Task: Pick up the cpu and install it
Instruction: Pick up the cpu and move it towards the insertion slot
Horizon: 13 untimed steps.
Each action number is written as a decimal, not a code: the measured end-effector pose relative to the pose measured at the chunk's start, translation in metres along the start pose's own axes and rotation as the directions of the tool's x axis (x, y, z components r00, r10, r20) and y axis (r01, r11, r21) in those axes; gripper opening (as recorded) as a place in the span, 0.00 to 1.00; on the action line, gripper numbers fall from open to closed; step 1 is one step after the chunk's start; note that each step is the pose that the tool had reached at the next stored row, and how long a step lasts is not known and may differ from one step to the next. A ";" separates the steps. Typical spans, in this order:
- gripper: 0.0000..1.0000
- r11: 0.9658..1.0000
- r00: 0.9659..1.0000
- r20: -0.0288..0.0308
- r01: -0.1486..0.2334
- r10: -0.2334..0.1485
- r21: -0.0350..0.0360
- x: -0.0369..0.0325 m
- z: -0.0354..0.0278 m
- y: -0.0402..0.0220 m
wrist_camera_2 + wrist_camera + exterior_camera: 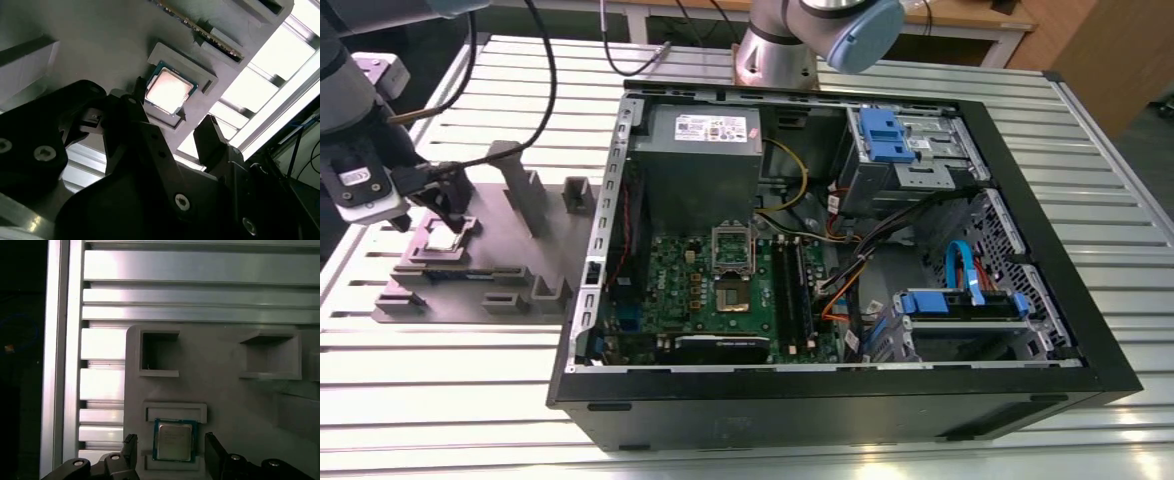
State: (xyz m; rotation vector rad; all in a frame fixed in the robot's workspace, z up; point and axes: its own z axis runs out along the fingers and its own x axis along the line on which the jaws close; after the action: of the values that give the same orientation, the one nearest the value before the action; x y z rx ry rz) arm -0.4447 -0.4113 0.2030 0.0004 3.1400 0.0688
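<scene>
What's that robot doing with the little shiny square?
The robot arm's claw hangs over the cpu. The claw is open, with one finger on each side of the chip, not touching it. The cpu lies in its pocket on the grey fixture plate, beside the open computer case.

Exterior overhead, both wrist views near cpu (173, 441)

Open computer case (827, 410) on slatted table (454, 400); grey fixture plate (520, 255) beside it.
</scene>
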 end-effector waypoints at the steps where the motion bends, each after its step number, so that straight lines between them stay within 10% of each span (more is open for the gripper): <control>1: 0.65 1.000 1.000 0.000 0.000 0.000 0.000 -0.0003 0.0017 -0.0003; 13: 0.65 1.000 1.000 0.000 -0.008 0.008 0.000 -0.0021 0.0136 -0.0022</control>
State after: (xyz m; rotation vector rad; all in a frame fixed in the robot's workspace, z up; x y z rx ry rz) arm -0.4426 -0.4129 0.1893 0.0137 3.1398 0.0695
